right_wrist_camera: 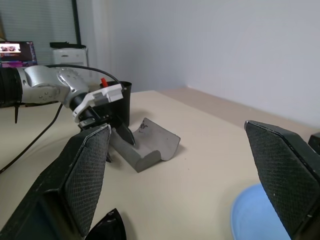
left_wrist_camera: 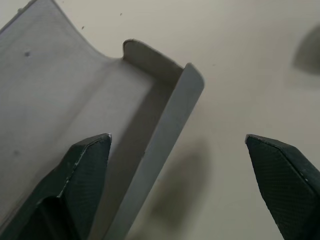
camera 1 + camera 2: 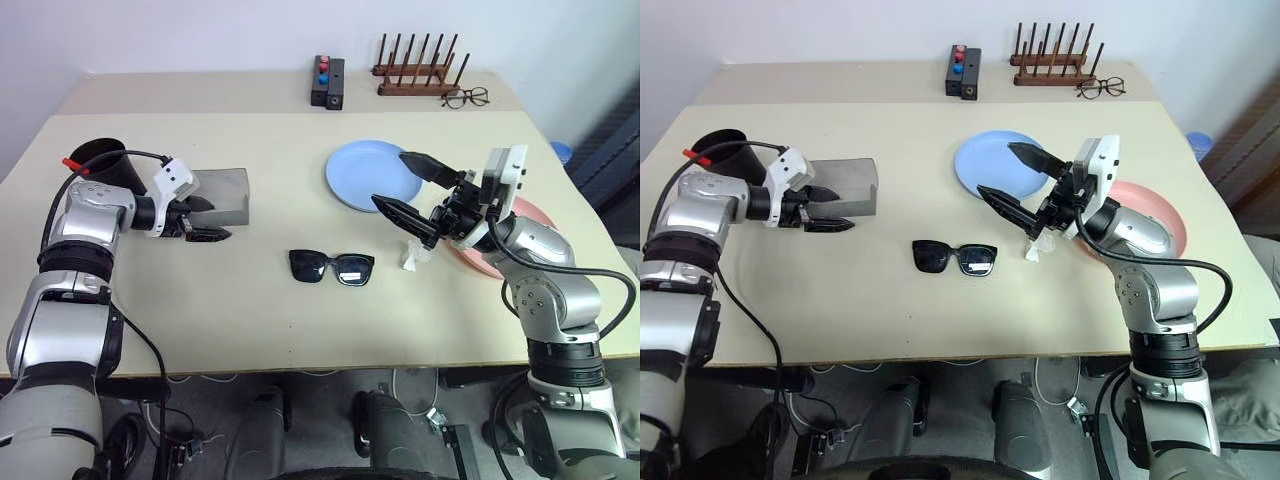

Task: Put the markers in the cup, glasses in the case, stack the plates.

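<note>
Mid-table, the sunglasses (image 3: 331,267) lie light and fragile — take the bridge; both your left gripper (image 3: 205,219) and right gripper (image 3: 411,186) are open, empty.

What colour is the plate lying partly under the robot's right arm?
Pink. The plate shows best in the right eye view, beside the light blue plate.

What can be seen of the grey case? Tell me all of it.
The grey case looks felt-like, a rectangular open trough with curved end walls and nothing visible inside. It lies flat on the table, beside the black cup and apart from the sunglasses. The left end effector hovers at its near end wall, fingers apart; contact is unclear.
</note>
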